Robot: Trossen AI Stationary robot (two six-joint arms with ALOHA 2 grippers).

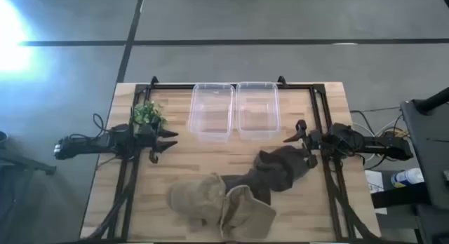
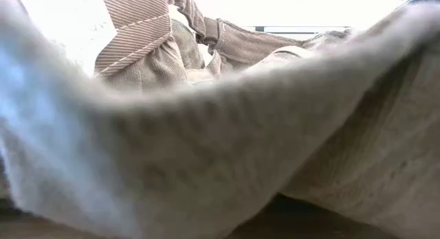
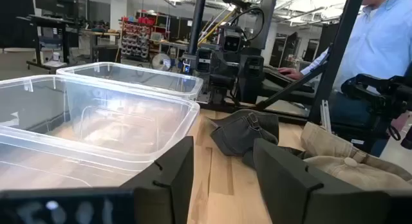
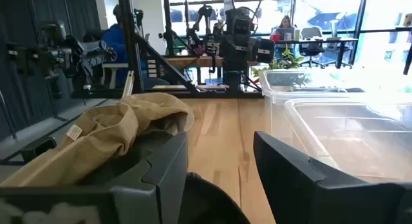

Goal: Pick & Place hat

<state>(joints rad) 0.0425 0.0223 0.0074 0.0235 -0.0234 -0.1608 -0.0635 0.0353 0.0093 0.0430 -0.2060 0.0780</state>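
A: Where do the hats sit?

B: On the near half of the wooden surface (image 1: 330,202). A tan hat (image 1: 198,197) lies toward the left, a second tan hat (image 1: 247,210) touches it on the right, and a dark olive hat (image 1: 279,168) lies just beyond them, toward the right arm. In the low view tan fabric (image 2: 206,136) fills nearly the whole picture, so one hat lies right against that camera.

A: And the bins?

B: Two clear plastic bins stand side by side at the far middle of the surface, the left bin (image 1: 212,111) touching the right bin (image 1: 257,109). Nothing shows inside either one.

A: What does the left end effector (image 1: 170,142) do?

B: It hangs released at the left side, fingers spread and pointing toward the middle, with nothing between them. A small green plant (image 1: 148,115) stands just behind it.

A: The right end effector (image 1: 298,140)?

B: Also released, fingers apart, at the right side just beside the dark olive hat and not gripping it. Its wrist view shows a tan hat (image 4: 122,130) close in front of its left finger (image 4: 161,176).

A: Anyone nearby?

B: A person in a light blue shirt (image 3: 386,44) stands beyond the surface in the left wrist view.
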